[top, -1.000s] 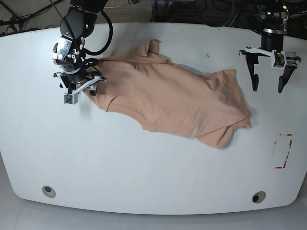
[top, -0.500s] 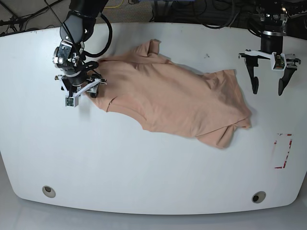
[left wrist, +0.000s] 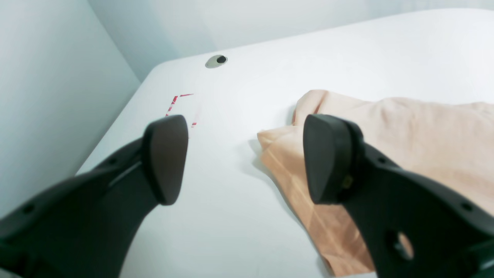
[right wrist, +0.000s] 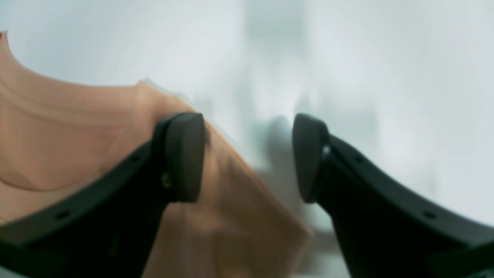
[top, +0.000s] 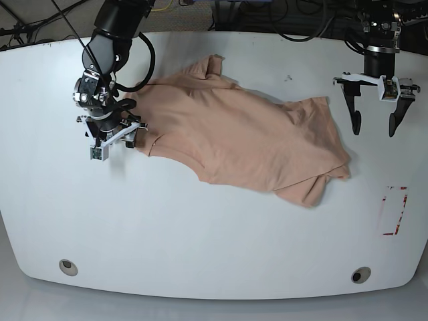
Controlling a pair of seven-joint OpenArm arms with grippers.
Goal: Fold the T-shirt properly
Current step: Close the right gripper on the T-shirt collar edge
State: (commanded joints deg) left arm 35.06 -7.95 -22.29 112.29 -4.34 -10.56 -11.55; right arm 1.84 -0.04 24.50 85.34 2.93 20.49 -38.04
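The right gripper (right wrist: 247, 156) is hovering at the T-shirt (top: 241, 137) edge with its fingers (right wrist: 183, 154) spread partway, gripping nothing; one finger is sitting over the peach cloth, the other over bare white table (top: 200, 234). The shirt is lying crumpled and slanted across the table's middle. Farther off, the left gripper (left wrist: 247, 158) is hanging wide open and empty, a shirt corner lying just beyond and beside one finger (left wrist: 328, 158), red tape marks (left wrist: 179, 104) past the other.

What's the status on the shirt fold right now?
Left gripper open, off the cloth. Right gripper open at the shirt's edge, nothing gripped. Shirt spread out, unfolded. Nothing in the way.
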